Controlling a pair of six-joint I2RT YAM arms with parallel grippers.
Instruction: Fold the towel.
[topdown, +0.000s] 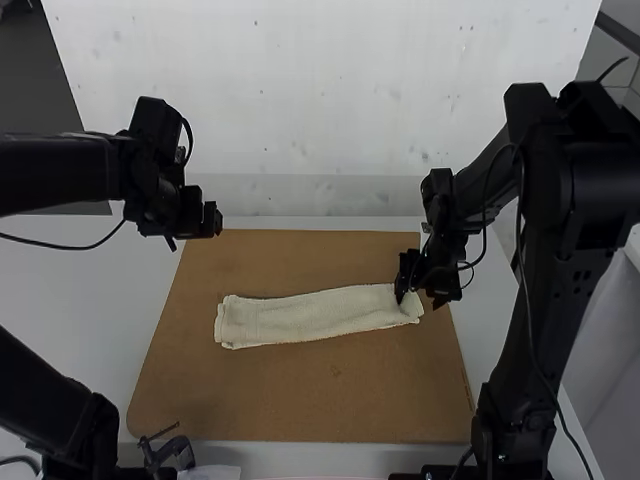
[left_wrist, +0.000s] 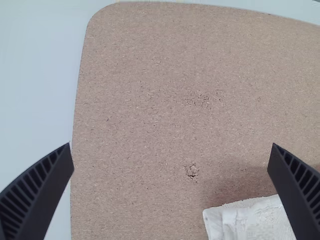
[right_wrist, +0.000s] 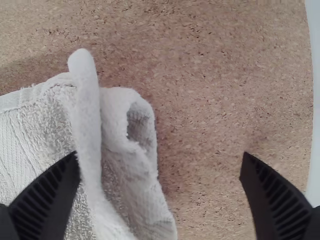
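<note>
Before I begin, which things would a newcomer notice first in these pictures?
Probably the pale towel, lying as a long narrow strip across the brown board. Next, the right end effector, open at the towel's right end in the high view, where the cloth rises in soft ridges.

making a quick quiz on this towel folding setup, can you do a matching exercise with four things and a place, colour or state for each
1. towel
2. board
3. left gripper
4. right gripper

A. near the board's far left corner in the high view
B. brown, lying beneath the cloth
C. at the towel's right end in the high view
D. off-white, laid out as a long narrow strip

Pairs: 1-D, 2-B, 3-A, 4-C
</note>
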